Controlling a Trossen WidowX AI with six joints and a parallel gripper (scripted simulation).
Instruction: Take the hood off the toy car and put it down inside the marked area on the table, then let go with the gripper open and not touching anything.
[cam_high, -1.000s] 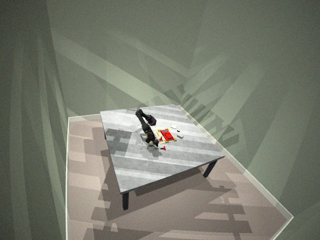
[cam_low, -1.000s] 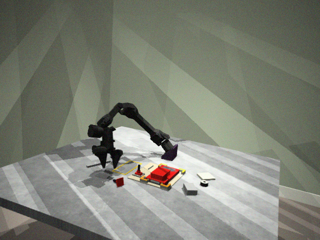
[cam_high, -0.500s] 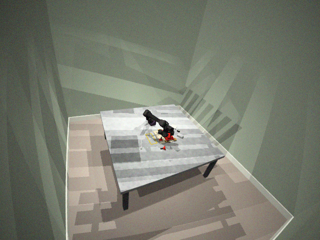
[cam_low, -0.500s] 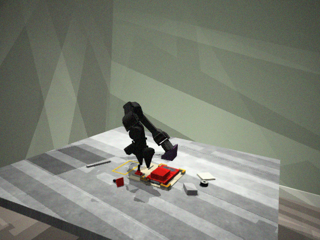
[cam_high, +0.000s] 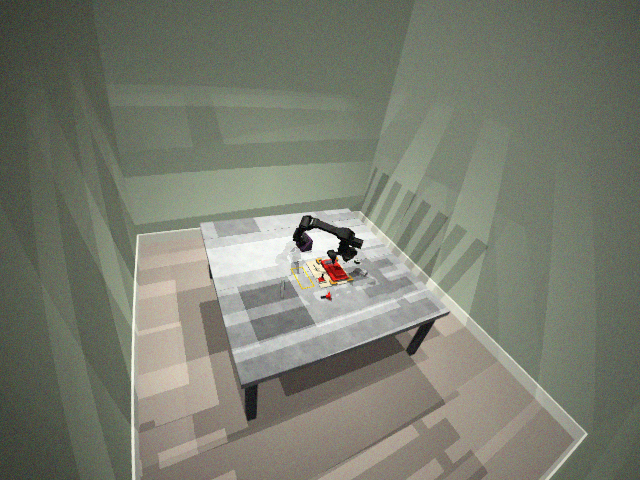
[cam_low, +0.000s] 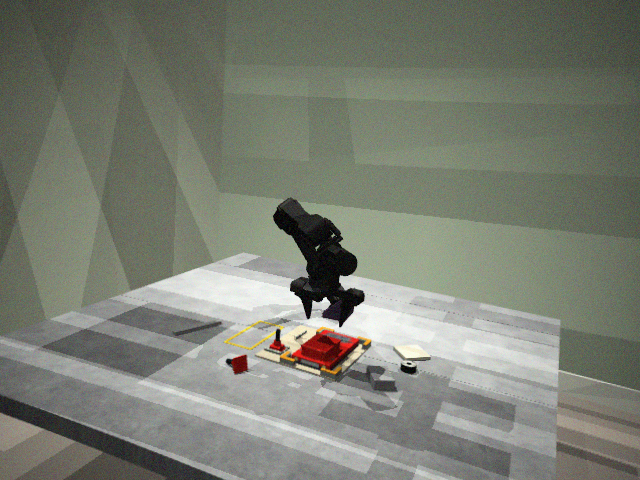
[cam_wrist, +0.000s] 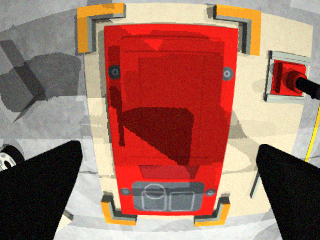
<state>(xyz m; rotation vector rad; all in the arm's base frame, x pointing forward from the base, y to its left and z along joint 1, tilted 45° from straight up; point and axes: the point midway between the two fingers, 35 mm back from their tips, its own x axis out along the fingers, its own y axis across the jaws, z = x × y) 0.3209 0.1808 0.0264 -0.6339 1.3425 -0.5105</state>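
The toy car's red body (cam_low: 351, 342) (cam_wrist: 229, 110) lies on a cream board (cam_low: 266, 354) (cam_wrist: 295, 132) between orange corner brackets. A broad raised red block (cam_high: 336, 269) (cam_low: 318, 351) (cam_wrist: 165, 90) sits on it and looks like the hood; its exact outline is hard to tell. A grey panel is at one end. My gripper (cam_low: 324, 321) (cam_wrist: 171, 152) is open and empty, above the car, with its fingers on either side of the red body in the wrist view. The marked area, a yellow outline (cam_high: 296, 277) (cam_low: 238, 345) (cam_wrist: 314, 136), lies beside the board on the lever's side.
A red lever (cam_low: 277, 345) (cam_wrist: 287, 80) with a black tip stands on the board. A loose red piece (cam_high: 328, 296) (cam_low: 239, 364), a grey block (cam_low: 382, 382), a black wheel (cam_low: 408, 367), a cream plate (cam_low: 412, 352) and a grey bar (cam_low: 197, 328) lie around it.
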